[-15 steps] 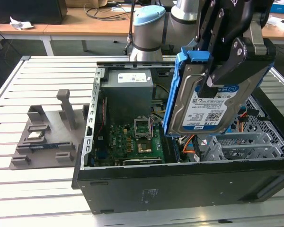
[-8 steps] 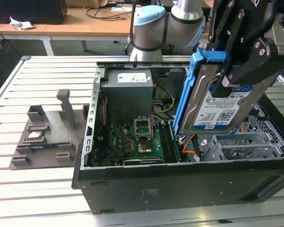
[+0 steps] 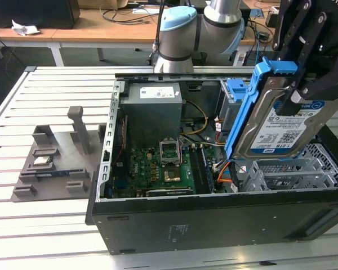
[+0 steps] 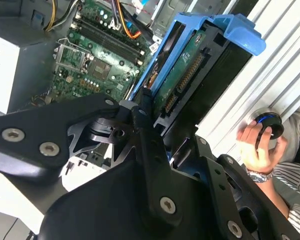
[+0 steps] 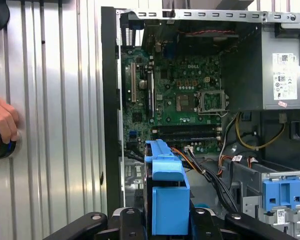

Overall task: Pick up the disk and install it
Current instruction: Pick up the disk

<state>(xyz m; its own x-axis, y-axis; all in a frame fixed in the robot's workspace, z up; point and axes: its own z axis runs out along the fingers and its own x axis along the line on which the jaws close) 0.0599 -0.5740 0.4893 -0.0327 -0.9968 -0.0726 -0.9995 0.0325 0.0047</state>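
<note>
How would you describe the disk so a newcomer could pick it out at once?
Find the open black computer case. Above its end at the exterior view's right, the gripper holds the disk tilted in the air. Unlike the grey power supply inside, it is silver with a blue-and-white label and blue bracket.

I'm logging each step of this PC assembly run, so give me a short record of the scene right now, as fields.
gripper: shut on the disk
disk pose: on edge, tilted, in the air, blue bracket uppermost
disk place: above the open computer case, by the drive cage, not yet seated
inside case: power supply, motherboard
person: a hand on a round knob on the slatted table
</note>
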